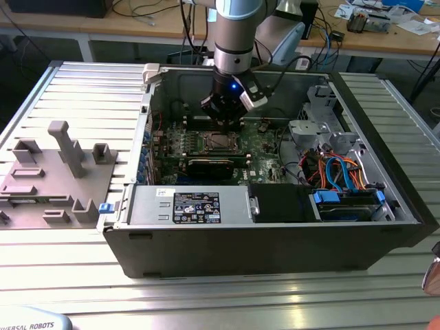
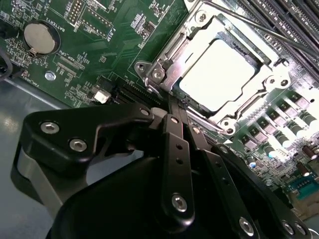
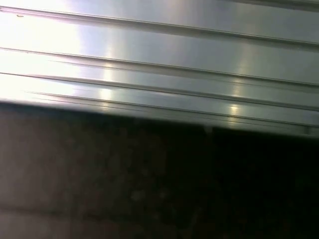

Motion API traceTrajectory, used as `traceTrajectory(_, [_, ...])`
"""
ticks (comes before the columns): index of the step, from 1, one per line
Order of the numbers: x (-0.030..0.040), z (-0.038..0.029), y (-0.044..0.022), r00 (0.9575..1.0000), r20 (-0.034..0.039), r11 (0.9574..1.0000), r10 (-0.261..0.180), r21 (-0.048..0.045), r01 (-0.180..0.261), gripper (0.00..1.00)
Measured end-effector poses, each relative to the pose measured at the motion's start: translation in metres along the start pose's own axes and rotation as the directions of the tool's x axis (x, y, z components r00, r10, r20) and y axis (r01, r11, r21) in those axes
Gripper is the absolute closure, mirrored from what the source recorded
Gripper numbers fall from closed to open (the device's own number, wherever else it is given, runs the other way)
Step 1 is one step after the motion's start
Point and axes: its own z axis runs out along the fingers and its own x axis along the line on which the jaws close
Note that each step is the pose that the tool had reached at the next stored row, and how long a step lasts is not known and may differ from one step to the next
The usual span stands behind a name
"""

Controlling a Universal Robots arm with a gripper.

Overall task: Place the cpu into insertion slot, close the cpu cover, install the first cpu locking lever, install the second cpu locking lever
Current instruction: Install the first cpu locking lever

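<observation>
In the second wrist view the cpu (image 2: 219,74) lies flat in the insertion slot (image 2: 164,67), its silver top bright under the light. The cpu cover (image 2: 266,74) lies down around it as a metal frame. A thin locking lever (image 2: 259,27) runs along one side of the socket. My gripper (image 2: 175,103) has its black fingers (image 2: 172,134) pressed together, tips at the socket's edge, with nothing seen between them. In the exterior view the gripper (image 1: 223,122) hangs just above the socket (image 1: 220,142) inside the open computer case.
The green motherboard (image 2: 99,45) carries a coin battery (image 2: 40,39) and long dark slots (image 2: 294,20). The case (image 1: 275,240) holds a power supply (image 1: 196,206) and a drive bay with blue cables (image 1: 344,196). Grey fixture blocks (image 1: 55,172) stand at the exterior view's left.
</observation>
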Motion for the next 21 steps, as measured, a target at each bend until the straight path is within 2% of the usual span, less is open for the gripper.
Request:
traceTrajectory(4, [-0.0014, 0.0006, -0.0004, 1.0, -0.001, 1.0, 0.0, -0.0014, 0.0, 0.89])
traceTrajectory(10, [-0.0025, 0.0021, -0.0001, 1.0, -0.0003, 0.9999, 0.0, -0.0168, 0.0, 0.89])
traceTrajectory(13, [-0.0026, 0.0022, 0.0001, 1.0, 0.0001, 0.9998, 0.0, -0.0175, 0.0, 0.89])
traceTrajectory(18, [-0.0028, -0.0039, 0.0002, 1.0, 0.0001, 0.9999, 0.0, -0.0155, 0.0, 0.89])
traceTrajectory(21, [-0.0025, -0.0047, -0.0014, 1.0, -0.0002, 0.9999, 0.0, -0.0148, 0.0, 0.89])
